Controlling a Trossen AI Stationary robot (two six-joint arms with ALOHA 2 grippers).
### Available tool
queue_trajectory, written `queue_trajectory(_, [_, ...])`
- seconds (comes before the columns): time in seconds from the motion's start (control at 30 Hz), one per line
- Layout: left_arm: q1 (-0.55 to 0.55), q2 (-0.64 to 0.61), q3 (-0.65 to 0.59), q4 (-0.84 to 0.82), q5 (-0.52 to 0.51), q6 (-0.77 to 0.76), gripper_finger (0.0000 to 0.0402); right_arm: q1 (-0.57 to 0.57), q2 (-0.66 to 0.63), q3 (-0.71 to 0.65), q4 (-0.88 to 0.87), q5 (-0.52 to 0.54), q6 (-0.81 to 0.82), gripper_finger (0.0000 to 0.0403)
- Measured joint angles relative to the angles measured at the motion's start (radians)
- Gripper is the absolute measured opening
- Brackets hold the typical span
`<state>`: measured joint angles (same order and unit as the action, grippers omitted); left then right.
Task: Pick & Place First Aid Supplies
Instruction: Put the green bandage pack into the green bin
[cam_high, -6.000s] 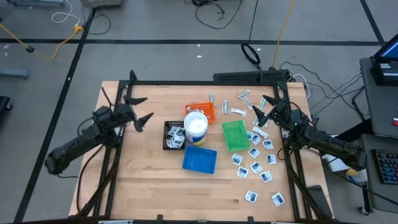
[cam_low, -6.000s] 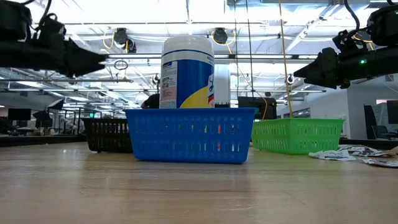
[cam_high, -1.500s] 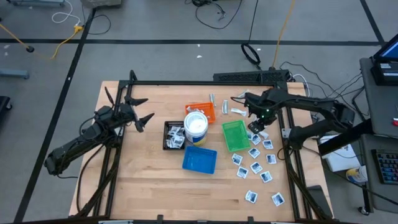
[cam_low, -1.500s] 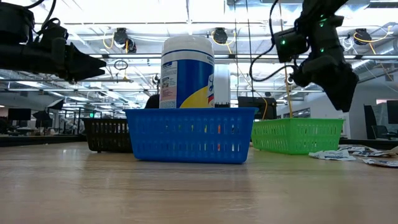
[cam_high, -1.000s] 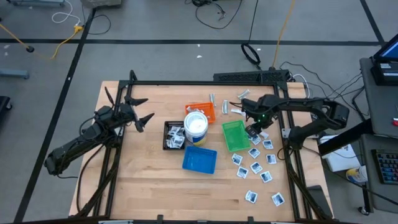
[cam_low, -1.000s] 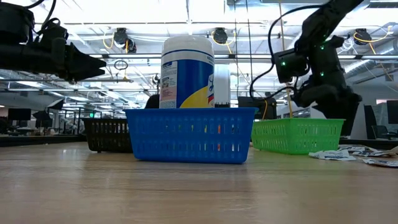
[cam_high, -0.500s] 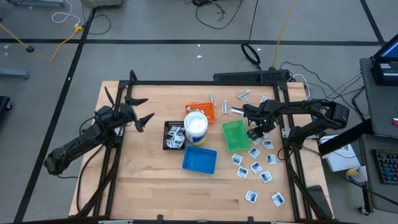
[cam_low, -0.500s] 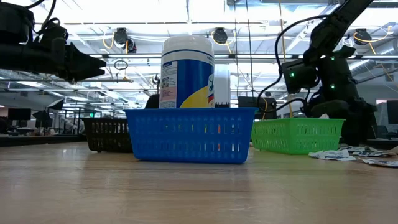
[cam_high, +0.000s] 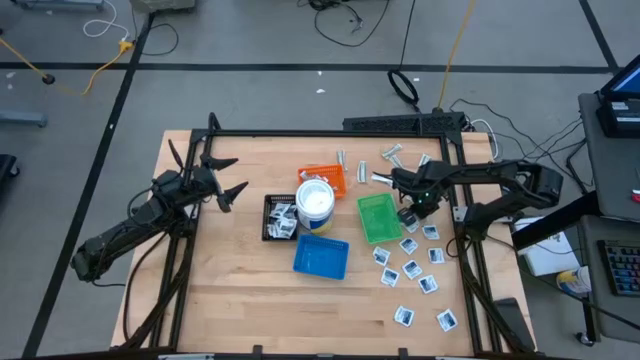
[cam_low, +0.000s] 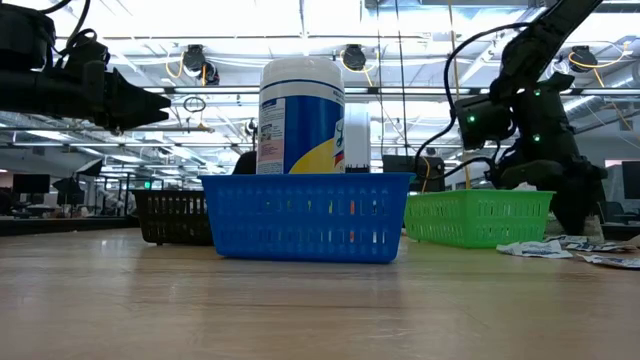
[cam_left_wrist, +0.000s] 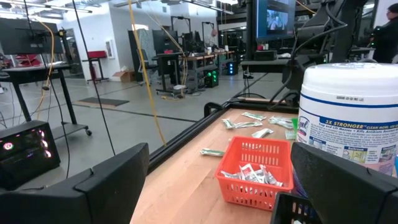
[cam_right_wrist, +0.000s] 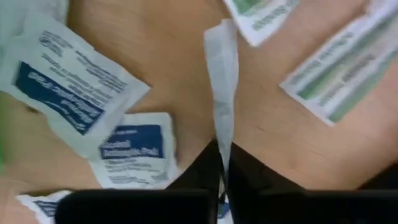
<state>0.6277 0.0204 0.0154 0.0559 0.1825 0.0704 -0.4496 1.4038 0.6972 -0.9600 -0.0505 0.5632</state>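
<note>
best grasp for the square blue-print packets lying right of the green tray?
Take a blue-print packet by a free edge or corner, from straight above: it lies flat on the table, so only the thin rim gives purchase. The right gripper already pinches a pale wrapper that way.

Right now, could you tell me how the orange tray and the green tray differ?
The orange tray holds a heap of small packets; the green tray looks empty. The orange one sits behind the white tub, the green one to its right, beside the right gripper. Both are small mesh-walled baskets on the table.
</note>
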Motion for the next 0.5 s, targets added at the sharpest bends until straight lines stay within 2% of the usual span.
queue_trajectory(0.23, [0.000,0.000,0.000,0.000,0.000,0.000,0.0397,0.000,-0.095,0.053,-0.077,0.007,0.086,0.0004])
queue_trajectory(0.5, [0.000,0.000,0.000,0.000,0.000,0.000,0.0397,0.025,-0.197,0.104,-0.154,-0.008,0.376,0.0003])
